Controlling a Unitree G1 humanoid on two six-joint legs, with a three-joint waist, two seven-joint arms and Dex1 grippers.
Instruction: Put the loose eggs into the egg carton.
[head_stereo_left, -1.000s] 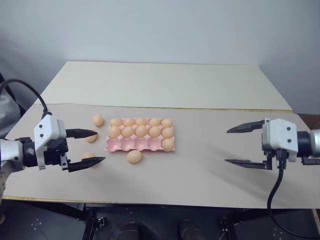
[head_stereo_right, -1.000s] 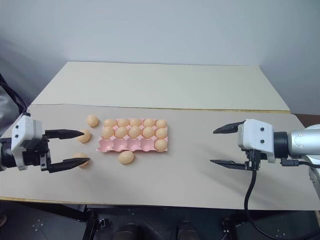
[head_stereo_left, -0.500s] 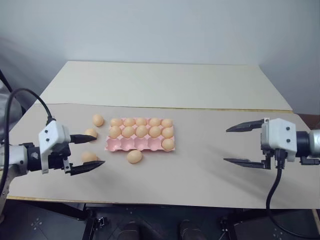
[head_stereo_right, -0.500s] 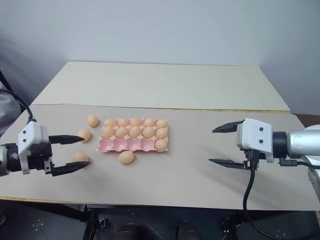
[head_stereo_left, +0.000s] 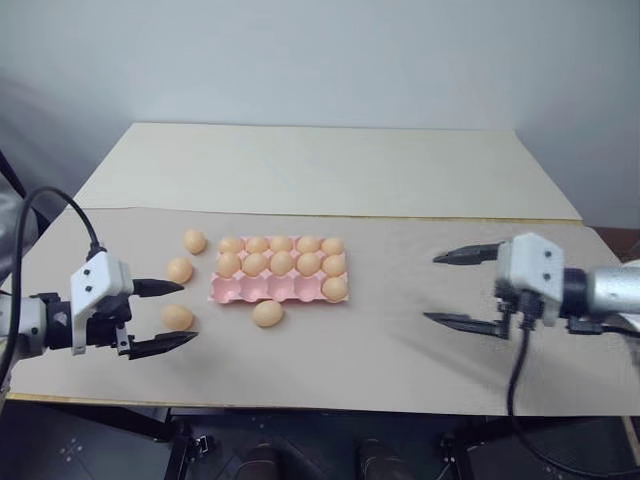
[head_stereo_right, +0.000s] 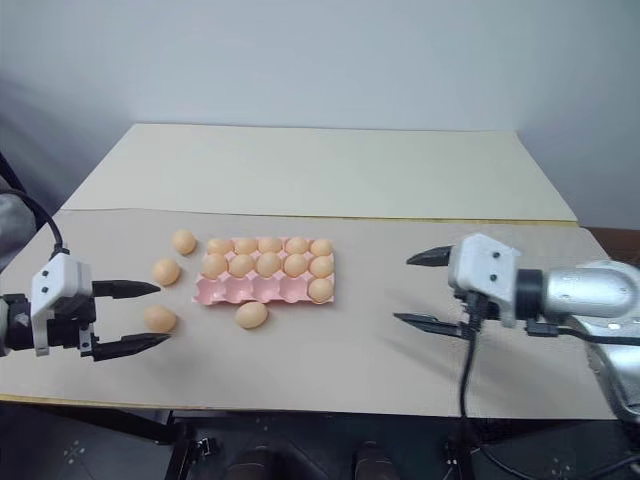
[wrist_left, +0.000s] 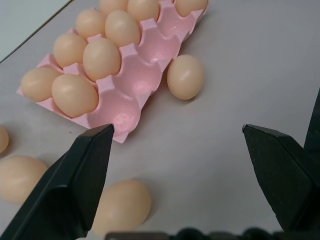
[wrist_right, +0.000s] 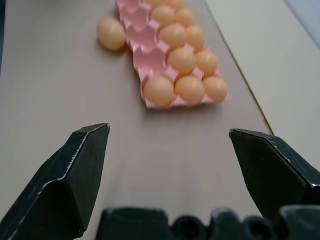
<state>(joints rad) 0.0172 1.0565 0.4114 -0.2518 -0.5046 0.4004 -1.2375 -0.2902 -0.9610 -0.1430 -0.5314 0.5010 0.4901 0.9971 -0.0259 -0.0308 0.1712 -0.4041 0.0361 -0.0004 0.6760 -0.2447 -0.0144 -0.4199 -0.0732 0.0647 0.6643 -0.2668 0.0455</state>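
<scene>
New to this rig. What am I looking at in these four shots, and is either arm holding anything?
It is a two-armed humanoid robot at a table. Two pictures come from the two eyes of a camera on its head, looking down over both arms. The other two come from cameras on each wrist, looking out between that arm's two black fingers.

On the table lies a pink egg carton with its two far rows full and one egg at the right end of the near row. Four loose eggs lie around it: three to its left, one in front of it.

The left pincer is open with one loose egg between its fingers, not gripped. The right pincer is open and empty.
</scene>
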